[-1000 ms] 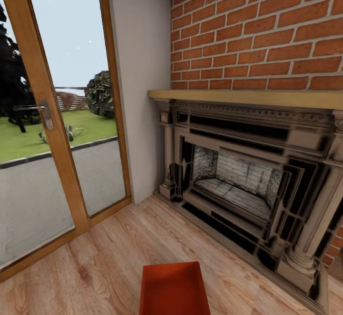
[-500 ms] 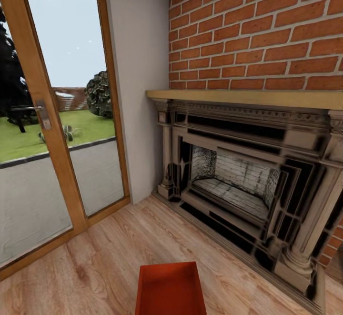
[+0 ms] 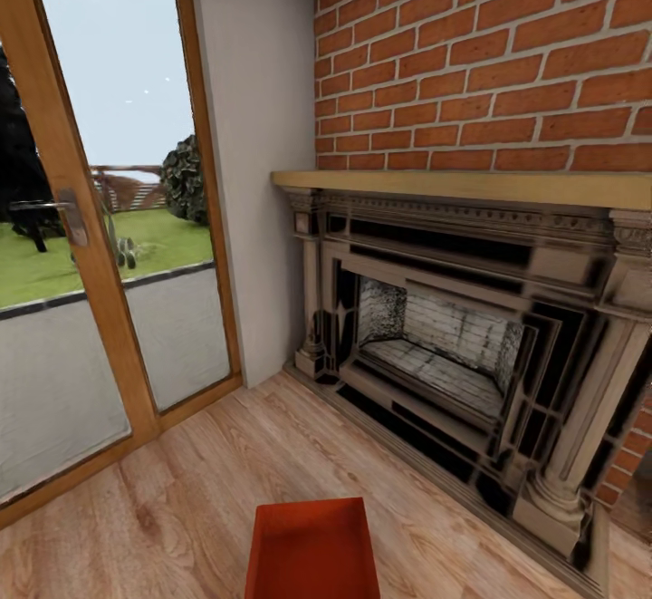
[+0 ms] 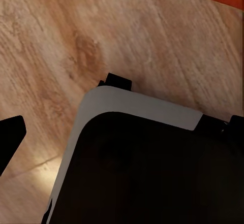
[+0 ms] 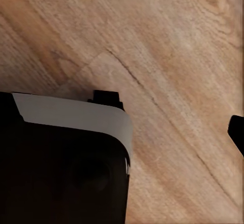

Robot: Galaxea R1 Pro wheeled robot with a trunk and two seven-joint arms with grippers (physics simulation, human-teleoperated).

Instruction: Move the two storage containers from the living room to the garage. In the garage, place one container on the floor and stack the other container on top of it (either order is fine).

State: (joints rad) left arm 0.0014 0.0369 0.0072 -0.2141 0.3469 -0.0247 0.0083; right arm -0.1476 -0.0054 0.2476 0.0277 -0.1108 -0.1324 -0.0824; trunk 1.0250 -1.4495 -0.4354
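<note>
On plank floor [image 3: 181, 490] in front of fireplace [image 3: 453, 336], container [image 3: 312, 549] rests; grippers' state unclear.

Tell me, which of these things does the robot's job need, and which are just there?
Needed:
- bin, orange-red, on the wood floor at the picture's lower edge

Just there:
- fireplace with its mantel
- brick wall
- glass doors, with a garden beyond

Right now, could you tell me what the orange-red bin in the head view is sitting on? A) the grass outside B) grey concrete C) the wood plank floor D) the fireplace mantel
C: the bin sits at the bottom of the head view on the light wood floor, in front of the fireplace.
</note>
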